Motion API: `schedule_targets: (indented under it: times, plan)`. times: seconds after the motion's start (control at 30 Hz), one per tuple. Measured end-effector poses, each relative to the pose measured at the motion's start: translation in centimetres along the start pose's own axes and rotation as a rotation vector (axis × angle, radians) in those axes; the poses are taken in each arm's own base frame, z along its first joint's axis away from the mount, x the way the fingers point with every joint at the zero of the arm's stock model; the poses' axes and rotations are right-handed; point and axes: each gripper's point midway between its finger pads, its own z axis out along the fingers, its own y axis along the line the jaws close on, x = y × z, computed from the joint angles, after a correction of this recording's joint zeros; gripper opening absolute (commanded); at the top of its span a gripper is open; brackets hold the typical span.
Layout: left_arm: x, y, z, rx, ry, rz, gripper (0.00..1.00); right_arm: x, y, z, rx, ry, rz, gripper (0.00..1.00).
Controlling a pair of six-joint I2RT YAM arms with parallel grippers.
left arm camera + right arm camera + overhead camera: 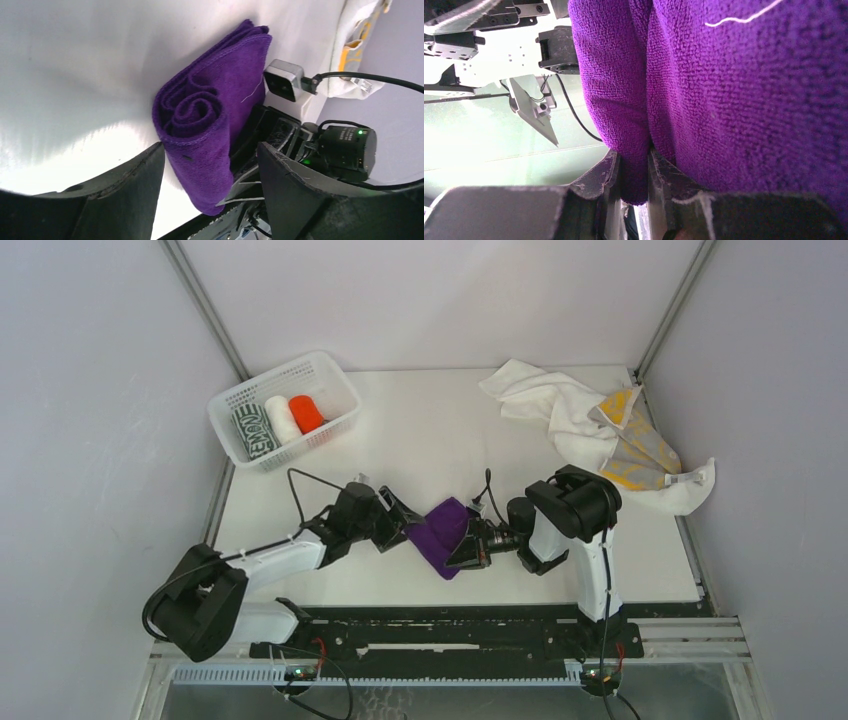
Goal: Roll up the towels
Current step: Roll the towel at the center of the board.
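Observation:
A purple towel [443, 533], partly rolled, lies between my two grippers on the table's near middle. In the left wrist view its end shows a spiral [195, 112]. My left gripper [210, 190] stands open around the roll's lower end, with the cloth near one finger [125, 195] and a gap to the other [295, 190]. My right gripper [634, 170] is shut on a fold of the purple towel [734, 100], pinched between its fingertips. From above, the left gripper [405, 530] and the right gripper [468, 545] meet at the towel from opposite sides.
A white mesh basket [335, 380] at the back left holds three rolled towels: dark green-and-white [252, 432], white [281, 419] and orange-red [306, 413]. A loose white towel [540, 400] and a yellow-and-grey one [635, 445] lie crumpled at the back right.

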Motion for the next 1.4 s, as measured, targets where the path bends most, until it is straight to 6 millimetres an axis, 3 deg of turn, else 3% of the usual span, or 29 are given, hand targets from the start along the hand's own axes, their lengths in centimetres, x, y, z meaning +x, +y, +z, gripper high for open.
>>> schedule_targets:
  times: [0.13, 0.37, 0.5, 0.83, 0.97, 1.17, 1.4]
  plan:
    - [-0.2, -0.6, 0.1, 0.023, -0.007, -0.003, 0.68, 0.0, 0.0, 0.0, 0.000, 0.000, 0.001, 0.02]
    - [0.9, 2.2, 2.0, -0.077, 0.036, -0.013, 0.51, 0.0, -0.1, 0.0, 0.002, 0.000, 0.005, 0.03]
    - [1.2, 2.2, 2.5, -0.096, 0.047, -0.014, 0.47, 0.0, -0.1, 0.0, 0.012, 0.002, 0.004, 0.07]
    - [1.3, 1.8, 3.1, -0.182, 0.063, 0.042, 0.42, 0.0, 0.7, -0.4, 0.120, -0.013, -0.034, 0.52]
    - [1.3, 1.9, 3.1, -0.202, 0.066, 0.058, 0.41, -0.4, 1.9, -0.3, 0.250, -0.039, -0.147, 0.62]
    - [1.3, 2.0, 3.2, -0.216, 0.074, 0.071, 0.41, -1.6, 4.2, -1.1, 0.522, -0.126, -0.408, 0.66]
    - [1.4, 2.0, 3.2, -0.226, 0.079, 0.079, 0.42, -0.5, 7.3, -1.3, 0.783, -0.163, -0.746, 0.68]
